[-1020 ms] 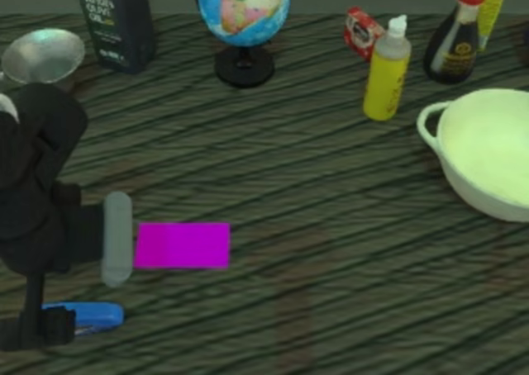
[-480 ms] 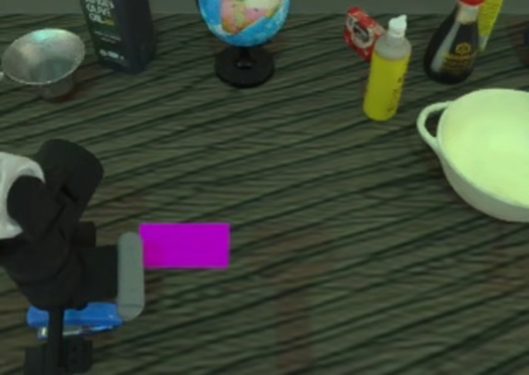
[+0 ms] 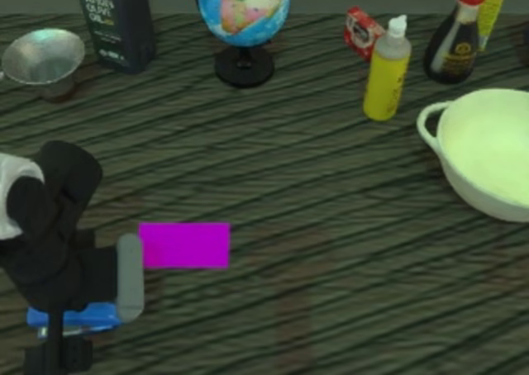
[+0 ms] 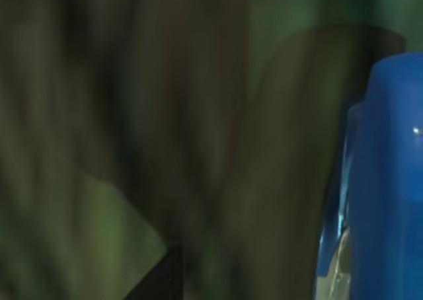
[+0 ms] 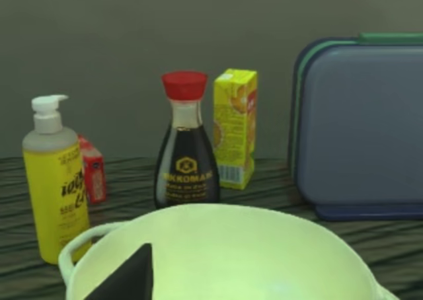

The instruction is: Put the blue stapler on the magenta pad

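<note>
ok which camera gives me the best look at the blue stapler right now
The left wrist view shows the blue stapler best: it is close up, with the blue body and a bit of silvery base in sight. The top view has only a strip of it under the left arm, below the magenta pad. The right wrist view shows none of it.

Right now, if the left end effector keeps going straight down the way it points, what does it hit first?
Most likely the blue stapler: the left end effector sits over it. Depth is unclear.
</note>
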Robot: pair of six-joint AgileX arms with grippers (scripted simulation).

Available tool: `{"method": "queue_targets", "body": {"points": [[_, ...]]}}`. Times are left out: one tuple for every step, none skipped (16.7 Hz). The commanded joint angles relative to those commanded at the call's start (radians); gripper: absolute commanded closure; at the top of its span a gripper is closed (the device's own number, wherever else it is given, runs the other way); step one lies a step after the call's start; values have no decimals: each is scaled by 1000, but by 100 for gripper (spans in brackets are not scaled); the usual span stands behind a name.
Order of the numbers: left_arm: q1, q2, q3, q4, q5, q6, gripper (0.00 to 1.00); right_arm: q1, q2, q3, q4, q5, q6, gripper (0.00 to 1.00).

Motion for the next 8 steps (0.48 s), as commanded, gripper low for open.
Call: {"method": "queue_targets", "body": {"points": [[0, 0, 0, 0, 0, 0, 45, 0, 0, 0, 0, 0, 0, 0], [0, 0, 0, 0, 0, 0, 53, 0, 0, 0, 0, 0, 0, 0], [0, 0, 0, 0, 0, 0, 60, 0, 0, 0, 0, 0, 0, 0], [0, 0, 0, 0, 0, 0, 68, 0, 0, 0, 0, 0, 0, 0], [0, 0, 0, 0, 0, 0, 75, 0, 0, 0, 0, 0, 0, 0], [0, 0, 0, 0, 0, 0, 83, 0, 0, 0, 0, 0, 0, 0], [0, 0, 0, 0, 0, 0, 90, 0, 0, 0, 0, 0, 0, 0], [0, 0, 0, 0, 0, 0, 98, 0, 0, 0, 0, 0, 0, 0]]}}
